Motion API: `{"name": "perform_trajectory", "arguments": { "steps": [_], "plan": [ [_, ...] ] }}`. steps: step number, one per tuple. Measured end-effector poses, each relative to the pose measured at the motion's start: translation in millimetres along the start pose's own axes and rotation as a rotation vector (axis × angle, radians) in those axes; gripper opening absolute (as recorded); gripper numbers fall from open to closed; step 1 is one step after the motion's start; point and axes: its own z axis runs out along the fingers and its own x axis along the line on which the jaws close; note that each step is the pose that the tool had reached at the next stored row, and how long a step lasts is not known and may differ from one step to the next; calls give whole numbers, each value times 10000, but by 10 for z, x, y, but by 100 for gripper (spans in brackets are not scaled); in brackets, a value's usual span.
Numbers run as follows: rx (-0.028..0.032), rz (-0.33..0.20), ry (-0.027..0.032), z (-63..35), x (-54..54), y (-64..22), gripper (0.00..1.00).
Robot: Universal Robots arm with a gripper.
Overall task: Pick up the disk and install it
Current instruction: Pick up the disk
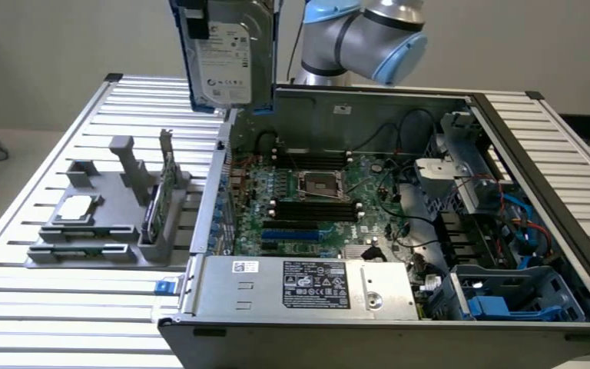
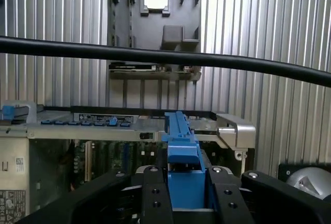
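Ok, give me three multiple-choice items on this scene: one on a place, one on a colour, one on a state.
1. Where is the disk?
A. in the air over a wall of the case
B. lying inside the case
C. leaning on the case's front

2. What colour are the disk's rails?
A. red
B. blue
C. yellow

3. How is the gripper?
A. open and empty
B. open around the disk
C. shut on the disk

Answers:
1 A: the exterior view shows it hanging upright, clear above the wall.
2 B: blue plastic frames its edges.
3 C: in the wrist view the fingers press on a blue rail from both sides.
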Motion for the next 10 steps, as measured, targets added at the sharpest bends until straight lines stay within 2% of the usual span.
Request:
{"name": "perform_trajectory", "arguments": {
  "steps": [10],
  "plan": [
    [0, -1, 0, -10, 254, -348, 33]
  ]
}}
